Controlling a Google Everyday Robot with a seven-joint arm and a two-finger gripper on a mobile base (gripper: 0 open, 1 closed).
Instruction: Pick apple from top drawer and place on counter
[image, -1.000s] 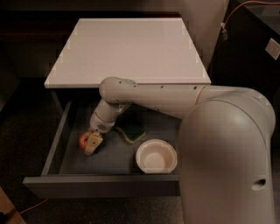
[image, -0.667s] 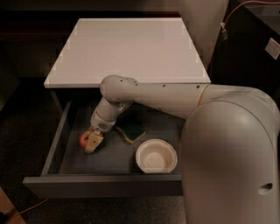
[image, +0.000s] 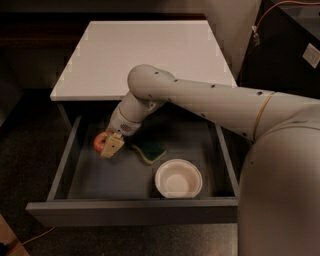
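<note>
The top drawer (image: 131, 210) stands pulled open under the white counter (image: 150, 50). My arm reaches down into its left half. My gripper (image: 107, 145) is shut on the small red apple (image: 99, 142), which shows on the left side of a pale finger (image: 113, 145). The apple is held a little above the drawer floor, near the left wall. The far side of the apple is hidden by the gripper.
A green-and-yellow sponge (image: 150, 152) lies on the drawer floor just right of the gripper. A white bowl (image: 178, 178) sits at the front middle of the drawer. My own body fills the right side of the view. A dark floor surrounds the cabinet.
The gripper has risen from the drawer floor with the apple in it, and the arm's elbow has lifted over the counter's front edge. The sponge and bowl have not moved.
</note>
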